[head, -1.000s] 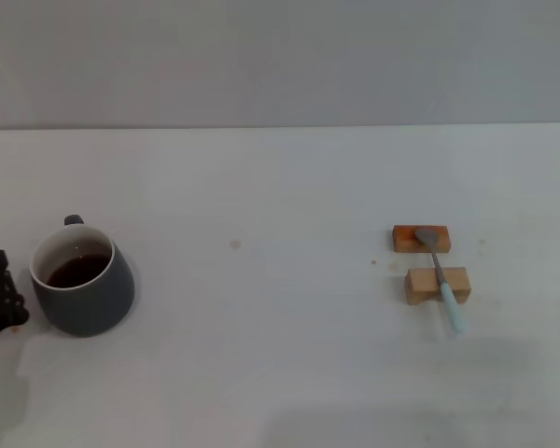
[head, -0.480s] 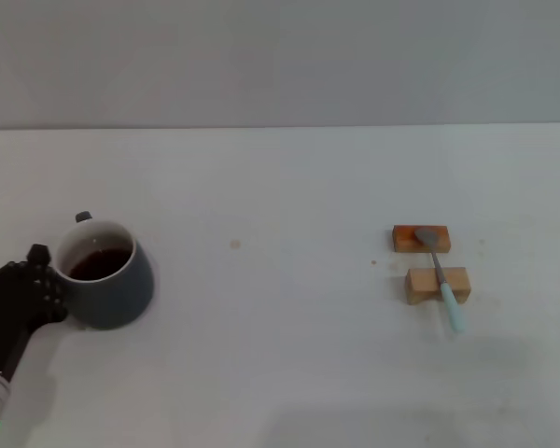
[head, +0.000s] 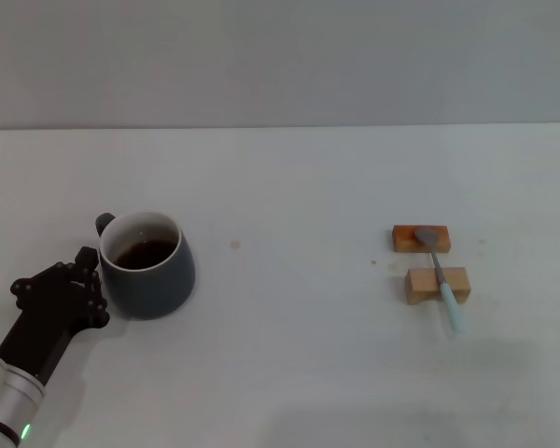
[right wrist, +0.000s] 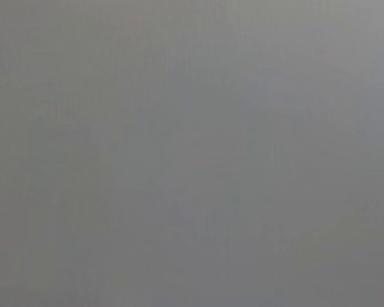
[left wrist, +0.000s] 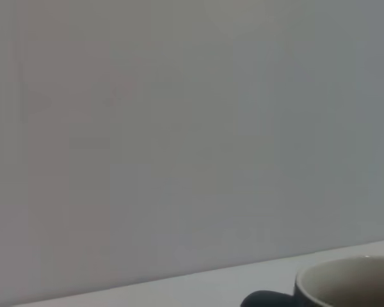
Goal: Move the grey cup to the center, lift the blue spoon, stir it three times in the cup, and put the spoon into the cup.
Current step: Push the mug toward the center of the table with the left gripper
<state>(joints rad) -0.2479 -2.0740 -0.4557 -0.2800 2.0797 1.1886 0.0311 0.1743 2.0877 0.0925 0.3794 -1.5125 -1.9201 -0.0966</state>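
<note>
The grey cup (head: 147, 265) is seen standing upright on the white table (head: 289, 355), on the left side of the scene and at mid-depth, well short of the table's middle. Dark brown liquid is visible inside it, below a pale inner wall. Its small loop handle is turned toward the far left.

The left gripper (head: 86, 285) is placed at the cup's near-left flank, pressed up against or just beside the dark wall; actual contact cannot be confirmed. Whether the black fingers (head: 82, 264) are spread wide, drawn narrow, or closed on the cup cannot be told from the head view. The arm is seen running back to the near-left corner, where a silver wrist segment shows.

In the left wrist view, only the cup's rim (left wrist: 349, 281) and a bit of its handle are caught at the picture's edge, against a blank grey wall.

The blue spoon (head: 439, 274) is found on the right side of the table, well apart from the cup. It is laid across two small wooden blocks: the metal bowl rests on the far block (head: 421, 239), the neck crosses the near block (head: 436, 285), and the pale blue handle sticks out above the table on the near side.

The right gripper is not seen in any view; the right wrist view is filled by plain grey.
</note>
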